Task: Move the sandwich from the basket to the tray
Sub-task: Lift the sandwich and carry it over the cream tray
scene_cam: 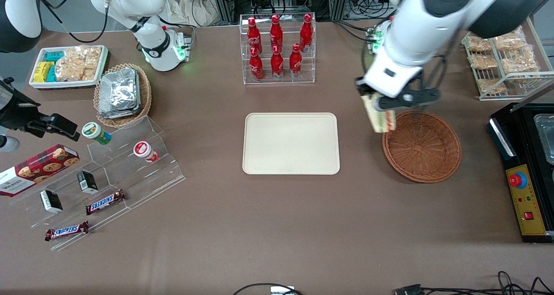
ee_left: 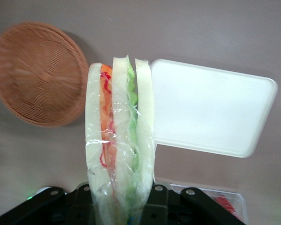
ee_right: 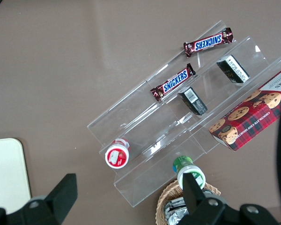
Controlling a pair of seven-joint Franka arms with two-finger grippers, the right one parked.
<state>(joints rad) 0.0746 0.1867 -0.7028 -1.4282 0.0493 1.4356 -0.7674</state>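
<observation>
We log the carry step. Left to right in the front view: the tray (scene_cam: 291,143), flat cream plastic, rounded corners, low rim, lies bare mid-table. Next, the gripper (scene_cam: 381,109) hangs above the gap between tray and basket, pinching the sandwich (scene_cam: 380,118), a film-wrapped wedge with 3 pale bread slices, airborne. The basket (scene_cam: 422,145), round brown wicker, sits toward the working arm's table edge. Next move, we judge: travel over the tray, lower, release.

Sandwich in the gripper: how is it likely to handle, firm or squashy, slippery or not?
Probably soft: the gripper pinches the sandwich by bread layers, above the basket rim. Its clear film looks smooth, so possibly slippery. Likely light.
</observation>
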